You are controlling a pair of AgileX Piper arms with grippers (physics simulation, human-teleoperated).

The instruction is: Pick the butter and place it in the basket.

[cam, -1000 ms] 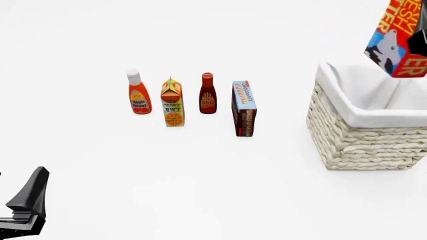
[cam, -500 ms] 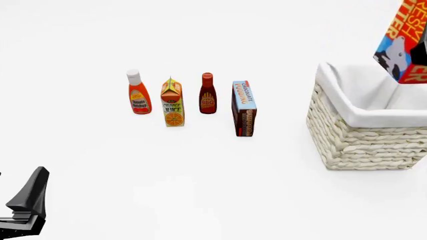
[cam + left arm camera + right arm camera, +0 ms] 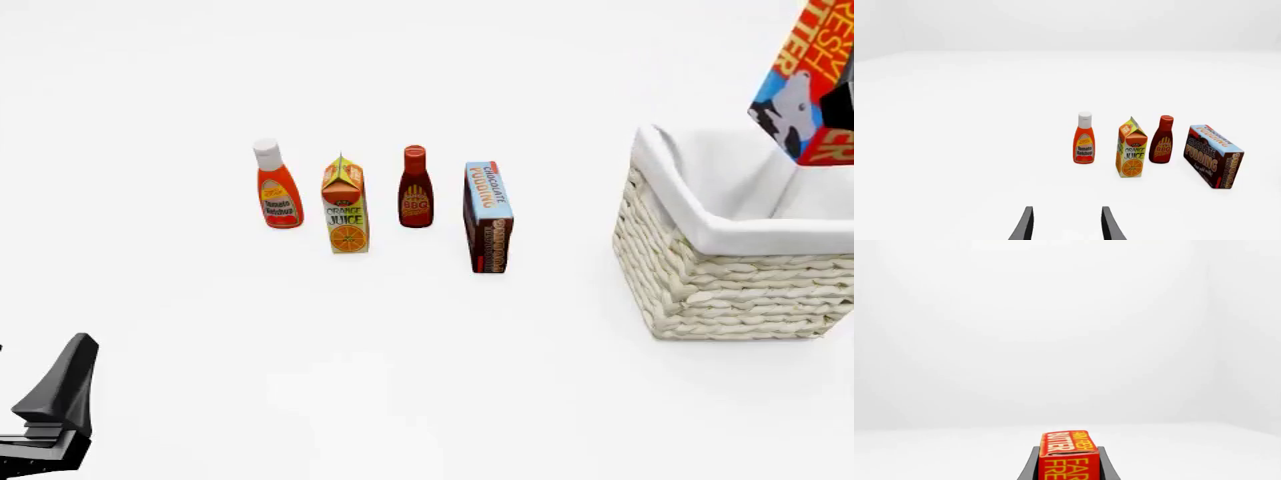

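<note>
Butter (image 3: pixel 809 85) clamped tilted in right fingers (image 3: pixel 1102 462) above basket (image 3: pixel 694 225); lower centrally before releasing; left fingers (image 3: pixel 1111 225) spread, empty.

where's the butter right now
In the front view the butter is at the far right edge, held tilted in the air by the right tool, above the basket and not yet inside it.

The butter (image 3: pixel 809 85), clamped in the right gripper (image 3: pixel 1067 462), has edged slightly rightward above the basket; over the last half-second it barely shifted.
</note>
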